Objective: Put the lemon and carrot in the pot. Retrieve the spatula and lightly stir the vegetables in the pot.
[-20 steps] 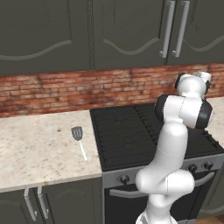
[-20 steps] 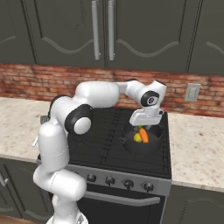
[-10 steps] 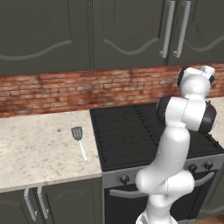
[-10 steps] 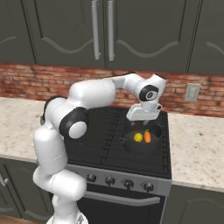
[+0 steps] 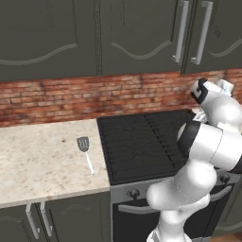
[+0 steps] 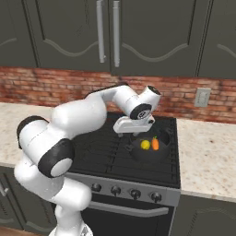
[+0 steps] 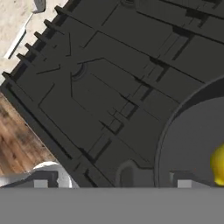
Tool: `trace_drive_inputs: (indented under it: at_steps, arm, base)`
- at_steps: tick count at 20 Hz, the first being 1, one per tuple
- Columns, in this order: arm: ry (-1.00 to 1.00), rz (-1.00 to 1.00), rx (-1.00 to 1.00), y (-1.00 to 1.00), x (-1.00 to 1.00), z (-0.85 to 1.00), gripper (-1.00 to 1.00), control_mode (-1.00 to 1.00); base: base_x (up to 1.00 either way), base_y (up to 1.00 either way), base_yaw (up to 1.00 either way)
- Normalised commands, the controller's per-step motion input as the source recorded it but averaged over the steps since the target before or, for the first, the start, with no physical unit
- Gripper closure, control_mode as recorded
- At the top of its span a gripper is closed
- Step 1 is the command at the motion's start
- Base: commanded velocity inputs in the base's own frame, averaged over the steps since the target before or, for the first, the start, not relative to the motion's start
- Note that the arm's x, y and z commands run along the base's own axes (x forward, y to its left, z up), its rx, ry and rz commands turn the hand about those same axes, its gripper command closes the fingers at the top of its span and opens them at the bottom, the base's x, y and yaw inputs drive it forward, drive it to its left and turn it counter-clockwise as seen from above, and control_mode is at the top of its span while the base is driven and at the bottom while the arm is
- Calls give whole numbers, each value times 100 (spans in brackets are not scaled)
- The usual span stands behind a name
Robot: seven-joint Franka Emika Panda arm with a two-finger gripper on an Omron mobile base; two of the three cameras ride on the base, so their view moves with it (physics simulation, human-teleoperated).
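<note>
Lemon [image 6: 145, 144] & carrot [image 6: 155, 144] now sitting in pot [image 6: 138, 153]; I'm lifting claw [image 6: 133, 127] away, spread, empty; spatula [image 5: 85, 152] waiting on tabletop [image 5: 38, 160], next.

Dark green-grey upper cabinets [image 5: 118, 38] with long metal handles [image 6: 106, 30], red brick backsplash [image 5: 71, 97], speckled beige countertop [image 5: 38, 160], black stove [image 6: 115, 147] with front knobs, wall outlet [image 6: 201, 97], wood floor [image 7: 19, 148].

Yellow lemon [image 6: 145, 144] and orange carrot [image 6: 155, 144] lie side by side in the black pot [image 6: 138, 155]; grey-headed spatula [image 5: 85, 151] lies flat, well apart.
</note>
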Motion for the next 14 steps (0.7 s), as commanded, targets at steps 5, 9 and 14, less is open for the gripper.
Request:
trace_drive_inputs:
  at_steps: [5,9,14]
  arm:
    - [-5,-21,0,85,0,20,-100,-100]
    - [0,-17,0,89,3,28,-100,-100]
    - [0,-15,-3,100,0,24,-100,-100]
  base:
    - [0,0,0]
    - [0,0,0]
    - [0,0,0]
